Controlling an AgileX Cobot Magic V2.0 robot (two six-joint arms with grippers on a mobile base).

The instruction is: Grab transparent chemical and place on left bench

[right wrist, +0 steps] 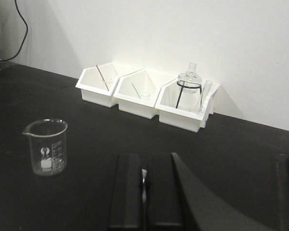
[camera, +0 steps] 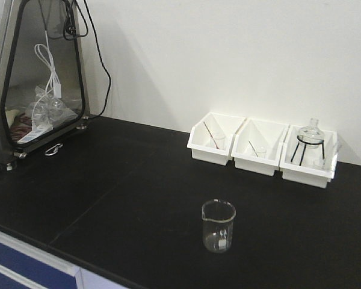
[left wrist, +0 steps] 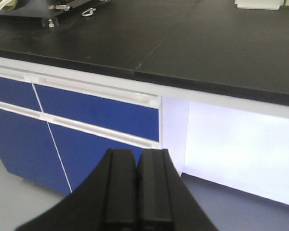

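Beaker point(camera: 218, 226): clear glass, spouted, upright on bench point(camera: 108, 180). At 10 o'clock from right gripper point(right wrist: 143, 192), apart. Right and left gripper point(left wrist: 138, 192) both pressed together.

High front view, 2 low wrist views, shared bench point(camera: 108, 192)

Black bench point(camera: 138, 180); white bins point(camera: 256, 164); blue drawers point(left wrist: 96, 113).

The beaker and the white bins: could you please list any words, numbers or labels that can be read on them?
On the beaker: white printed marks on its side, too blurred to read.
On the white bins: no text visible.
Elsewhere in the three views: none.
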